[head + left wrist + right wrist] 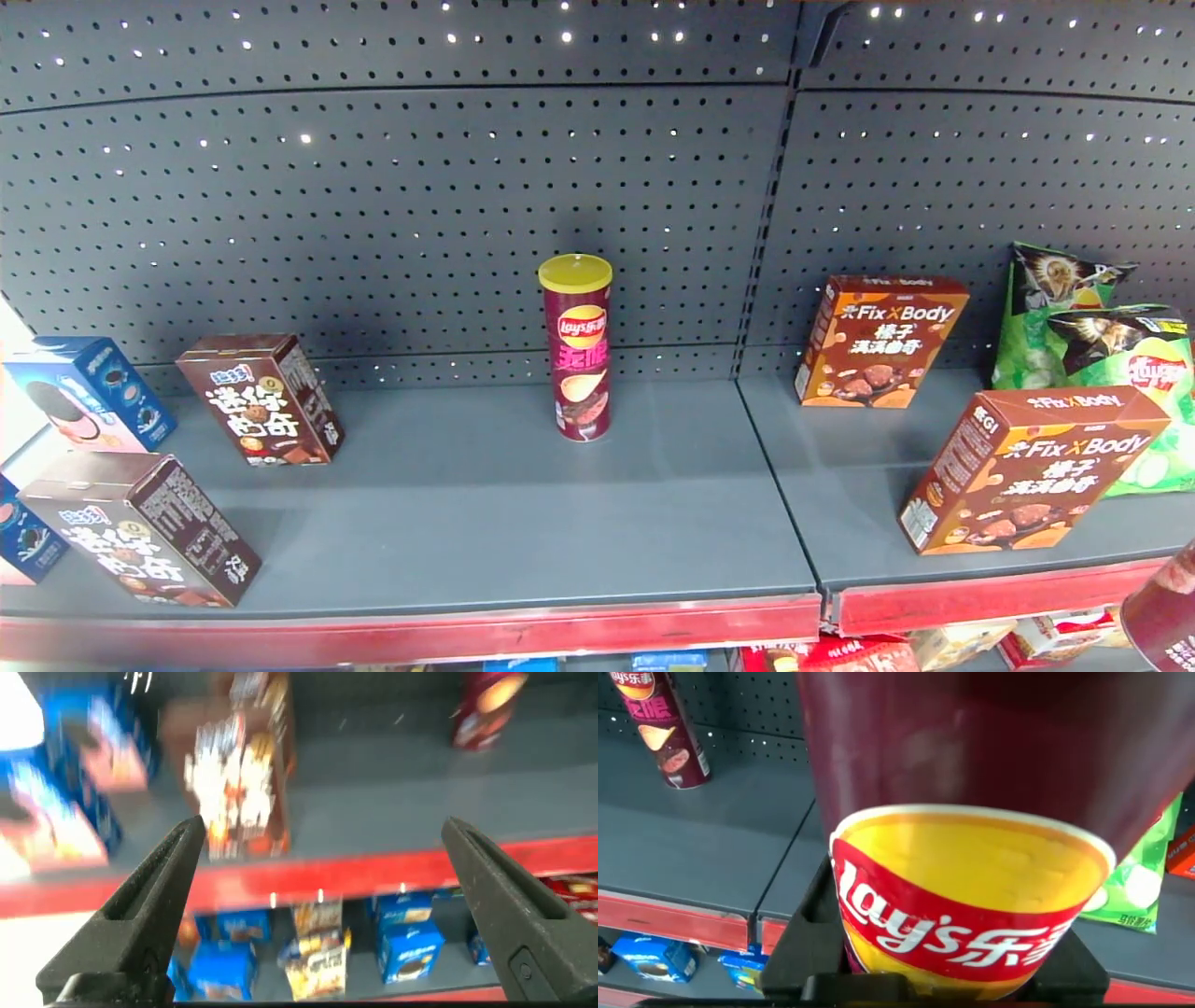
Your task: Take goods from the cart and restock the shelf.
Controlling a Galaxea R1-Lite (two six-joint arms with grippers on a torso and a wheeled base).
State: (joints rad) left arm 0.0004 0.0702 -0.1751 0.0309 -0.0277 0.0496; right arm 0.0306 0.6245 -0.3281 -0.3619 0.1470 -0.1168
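A maroon chip can with a yellow lid [577, 347] stands upright at the back middle of the grey shelf [485, 523]; it also appears far off in the right wrist view [668, 728]. My right gripper [945, 961] is shut on a second maroon chip can [971, 859], held in front of the shelf's right section. This held can's edge shows at the lower right corner of the head view [1164, 607]. My left gripper [322, 831] is open and empty, level with the shelf's red front edge [374, 873] near a brown box [243, 775].
Two brown boxes [261, 399] [145, 527] and blue cookie boxes [89, 392] stand at the left of the shelf. Orange boxes [879, 341] [1027, 467] and green bags [1120, 373] fill the right section. Bare shelf surrounds the standing can. The lower shelf holds more boxes [411, 947].
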